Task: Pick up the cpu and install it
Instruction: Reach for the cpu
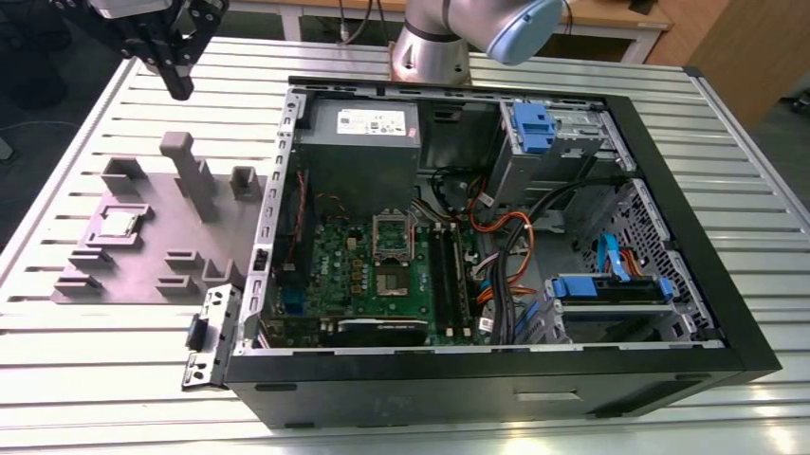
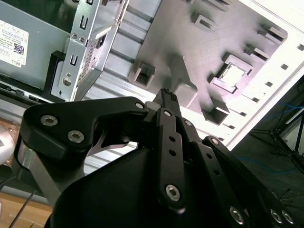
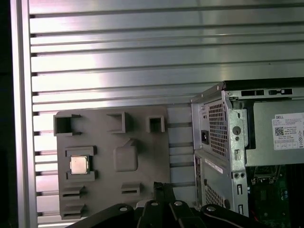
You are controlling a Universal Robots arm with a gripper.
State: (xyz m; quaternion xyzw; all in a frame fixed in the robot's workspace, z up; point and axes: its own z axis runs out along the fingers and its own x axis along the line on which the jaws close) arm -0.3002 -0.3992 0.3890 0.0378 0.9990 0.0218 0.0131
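Step, as we judge: approach for pick-up.
Cpu: not yet grasped, flat in pocket of grey fixture on desk, beside open case.
Hand: closed, empty, above fixture, well apart from cpu.
Pick calls for parted fingers and hand squared over cpu.

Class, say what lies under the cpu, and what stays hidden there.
The cpu sits in a square recess of the grey fixture plate; the recess floor beneath it is covered.
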